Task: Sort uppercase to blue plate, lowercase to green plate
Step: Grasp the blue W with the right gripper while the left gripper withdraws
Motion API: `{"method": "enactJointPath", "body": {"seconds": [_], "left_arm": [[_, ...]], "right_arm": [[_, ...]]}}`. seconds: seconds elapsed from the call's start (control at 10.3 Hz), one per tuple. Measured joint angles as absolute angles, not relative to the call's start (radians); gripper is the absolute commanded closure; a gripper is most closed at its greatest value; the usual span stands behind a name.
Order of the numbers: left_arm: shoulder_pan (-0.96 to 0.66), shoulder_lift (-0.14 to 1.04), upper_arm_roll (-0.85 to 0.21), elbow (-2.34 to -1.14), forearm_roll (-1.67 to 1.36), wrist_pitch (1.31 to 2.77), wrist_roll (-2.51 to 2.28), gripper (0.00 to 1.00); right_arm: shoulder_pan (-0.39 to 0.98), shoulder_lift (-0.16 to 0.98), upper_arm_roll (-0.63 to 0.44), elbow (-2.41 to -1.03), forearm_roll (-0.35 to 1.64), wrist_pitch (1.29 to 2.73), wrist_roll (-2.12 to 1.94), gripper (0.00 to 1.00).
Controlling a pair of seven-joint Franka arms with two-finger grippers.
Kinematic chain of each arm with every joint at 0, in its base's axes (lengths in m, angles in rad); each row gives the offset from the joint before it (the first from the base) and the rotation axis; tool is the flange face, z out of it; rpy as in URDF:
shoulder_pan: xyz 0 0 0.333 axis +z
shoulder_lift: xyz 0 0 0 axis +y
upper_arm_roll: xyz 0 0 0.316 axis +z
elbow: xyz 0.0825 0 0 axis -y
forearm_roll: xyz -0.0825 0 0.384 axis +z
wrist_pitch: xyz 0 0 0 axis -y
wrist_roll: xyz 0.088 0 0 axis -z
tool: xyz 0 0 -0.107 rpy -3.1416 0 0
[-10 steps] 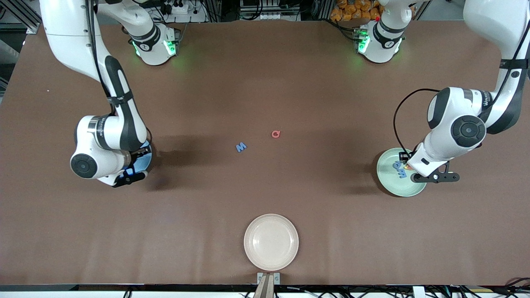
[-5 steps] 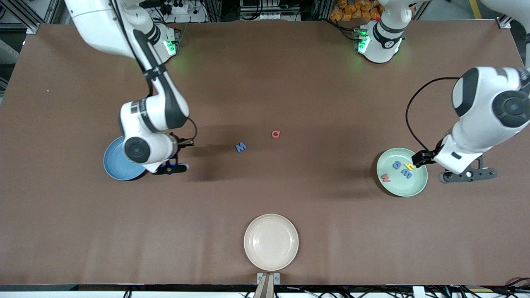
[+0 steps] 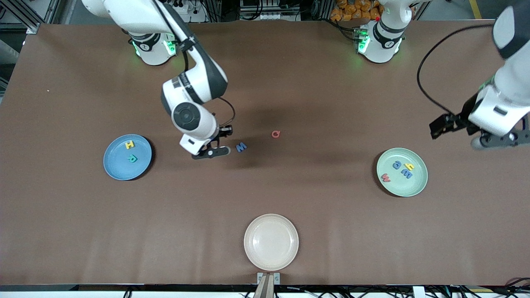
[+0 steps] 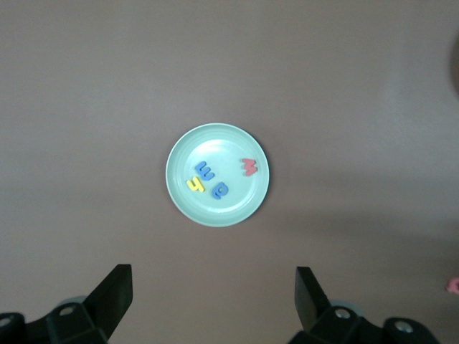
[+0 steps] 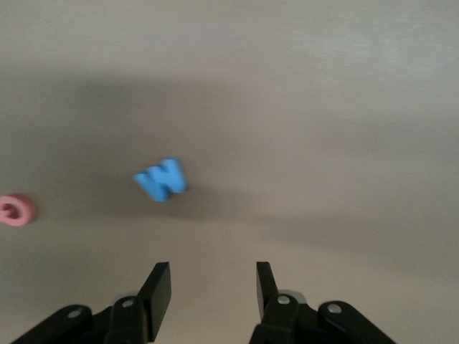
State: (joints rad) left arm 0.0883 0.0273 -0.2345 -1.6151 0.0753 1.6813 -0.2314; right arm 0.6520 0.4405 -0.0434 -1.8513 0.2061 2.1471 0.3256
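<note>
The brown table [image 3: 265, 82] carries three plates: a cream-white plate [image 3: 271, 242] nearest the front camera, the blue plate [image 3: 116, 165] toward the right arm's end, and the green plate [image 3: 408, 186] toward the left arm's end. The right gripper [image 3: 215, 145] hangs over bare table just beside the blue W [image 3: 241, 147], its jaws partly parted and holding nothing. The left gripper [image 4: 213, 295] is up above the table near the green plate, toward the left arm's end, its jaws spread wide and empty. On the blue plate lie the yellow H [image 3: 129, 145] and the teal-green R [image 3: 133, 157]. On the green plate lie the blue a [image 3: 397, 165], the yellow h [image 3: 410, 166], the blue m [image 3: 407, 174] and the red w [image 3: 385, 178]. The red Q [image 3: 276, 134] lies on the table, a little farther from the front camera than the blue W.
</note>
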Motion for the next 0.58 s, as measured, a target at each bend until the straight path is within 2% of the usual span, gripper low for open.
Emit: {"method": "enactJointPath", "body": {"seconds": [0.19,0.39,0.49,0.58], "left_arm": [[0.013,-0.049,-0.156,-1.615,0.028,1.647,-0.231,0.00],[-0.009,-0.097,-0.133,-1.616,0.012,1.613,-0.231,0.00],[-0.020,-0.113,-0.128,-1.617,0.006,1.599,-0.231,0.00],[-0.031,-0.122,-0.118,-1.618,-0.008,1.595,-0.231,0.00]], "right_arm": [[0.686,0.439,-0.004,-1.899,0.206,2.290,0.358,0.43],[0.702,0.440,0.017,-1.943,0.163,2.390,0.360,0.43],[0.703,0.441,0.018,-1.959,0.097,2.408,0.360,0.38],[0.703,0.445,0.017,-1.967,0.047,2.416,0.360,0.29]]}}
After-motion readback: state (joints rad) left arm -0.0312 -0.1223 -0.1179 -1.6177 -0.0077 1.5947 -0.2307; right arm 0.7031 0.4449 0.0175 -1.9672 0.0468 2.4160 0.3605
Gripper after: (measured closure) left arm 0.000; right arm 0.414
